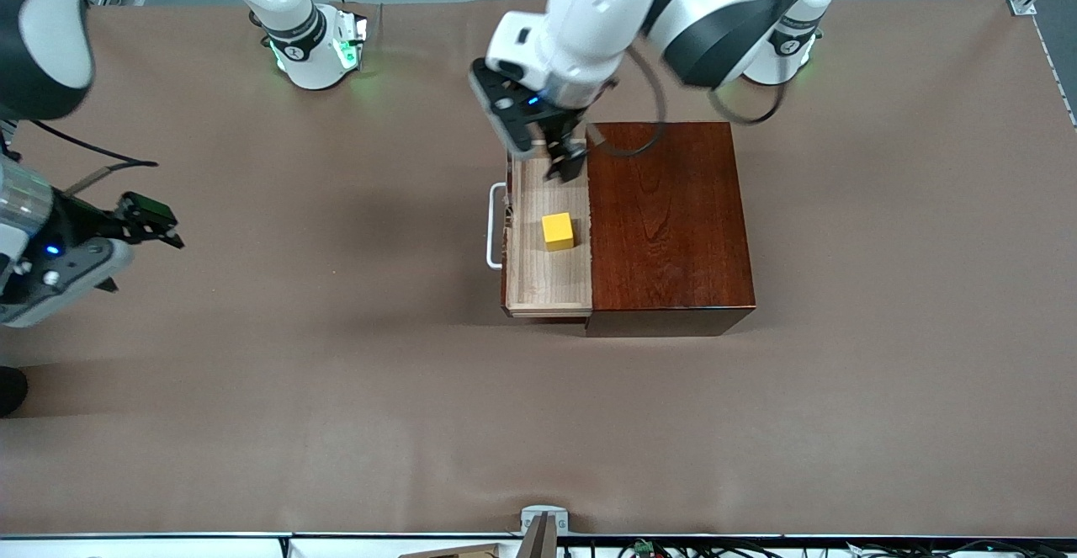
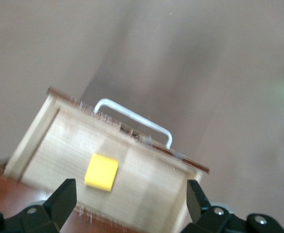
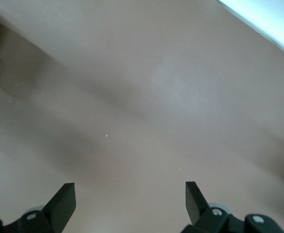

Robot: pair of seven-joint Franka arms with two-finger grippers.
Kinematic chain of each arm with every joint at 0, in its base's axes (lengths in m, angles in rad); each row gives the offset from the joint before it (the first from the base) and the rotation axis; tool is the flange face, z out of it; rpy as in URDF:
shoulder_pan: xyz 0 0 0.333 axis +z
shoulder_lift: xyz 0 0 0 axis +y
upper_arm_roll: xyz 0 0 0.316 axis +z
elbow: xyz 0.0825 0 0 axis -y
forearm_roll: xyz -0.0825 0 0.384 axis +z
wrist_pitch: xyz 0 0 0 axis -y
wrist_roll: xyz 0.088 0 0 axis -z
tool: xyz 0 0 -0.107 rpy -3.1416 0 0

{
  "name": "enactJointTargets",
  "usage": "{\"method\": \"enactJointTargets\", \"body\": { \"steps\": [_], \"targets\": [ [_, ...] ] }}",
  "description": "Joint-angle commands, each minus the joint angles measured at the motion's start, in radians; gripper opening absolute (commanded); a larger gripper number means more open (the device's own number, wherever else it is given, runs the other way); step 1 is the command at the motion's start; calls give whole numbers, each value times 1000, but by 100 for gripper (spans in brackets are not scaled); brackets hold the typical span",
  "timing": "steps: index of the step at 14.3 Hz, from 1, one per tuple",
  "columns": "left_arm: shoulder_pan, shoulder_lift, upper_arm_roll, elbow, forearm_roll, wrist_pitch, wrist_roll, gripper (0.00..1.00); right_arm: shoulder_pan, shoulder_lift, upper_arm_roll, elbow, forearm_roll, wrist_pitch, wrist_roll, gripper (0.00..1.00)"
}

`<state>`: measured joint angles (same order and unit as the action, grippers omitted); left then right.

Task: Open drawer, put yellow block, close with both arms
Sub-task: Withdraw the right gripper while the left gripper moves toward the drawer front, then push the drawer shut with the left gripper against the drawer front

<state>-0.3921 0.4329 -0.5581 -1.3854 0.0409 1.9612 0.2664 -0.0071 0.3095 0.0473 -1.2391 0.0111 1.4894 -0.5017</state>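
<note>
Small bright yellow cube [image 1: 557,231] sits on the floor of the pale light-wood drawer tray [image 1: 538,289], which is pulled out of the glossy dark reddish-brown wooden box [image 1: 669,221] toward the right arm's end of the bench, white U-shaped bar handle [image 1: 493,225] leading. Cube is mid-tray, close to the box's front edge, well clear of the tray's handle wall. Left gripper [image 1: 565,161] hangs over the tray's end farther from the front camera, jaws spread and empty; cube lies nearer the front camera than the spot under the jaws, not between them. Left wrist view has the cube [image 2: 101,172] just above the gap between the two black fingertips [image 2: 64,196], closer to one of them, no contact; motion blur softens the tray edges there. Right gripper [image 1: 156,225] is over bare brown bench [image 1: 294,356] near the right arm's end, well apart from the box, jaws spread, nothing between them. Right wrist view gives bench surface, fingertips and a bright pale area beyond the bench edge. Box hides the rest of the tray; right arm is cut off by the frame edge.
</note>
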Motion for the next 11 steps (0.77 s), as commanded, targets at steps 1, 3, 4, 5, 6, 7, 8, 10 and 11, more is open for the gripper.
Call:
{"method": "enactJointTargets", "body": {
  "steps": [1,3,4,5,6,7,8,10,11],
  "targets": [
    [-77,128,3,86,73,79,71,100,-39,-84,17,-84,6,-49,173,100],
    [-102,194,7,100,96,140,179,100,-33,-144,22,-156,7,-52,299,100],
    [-102,223,7,100,96,159,226,100,-30,-180,23,-195,6,-52,336,100],
    [-103,242,9,100,100,171,256,100,-31,-205,23,-218,6,-52,359,100],
    [-111,260,20,100,128,185,266,100,-31,-223,17,-232,6,-54,371,100],
    [-132,268,39,100,157,200,269,100,-37,-240,11,-244,6,-52,373,100],
    [-148,280,61,100,160,212,269,100,-39,-257,-1,-253,6,-49,373,100],
    [-181,300,99,100,163,240,267,100,-42,-273,-10,-253,6,-51,390,100],
    [-192,305,118,100,162,251,267,100,-43,-279,-12,-253,6,-52,429,100]
  ]
}}
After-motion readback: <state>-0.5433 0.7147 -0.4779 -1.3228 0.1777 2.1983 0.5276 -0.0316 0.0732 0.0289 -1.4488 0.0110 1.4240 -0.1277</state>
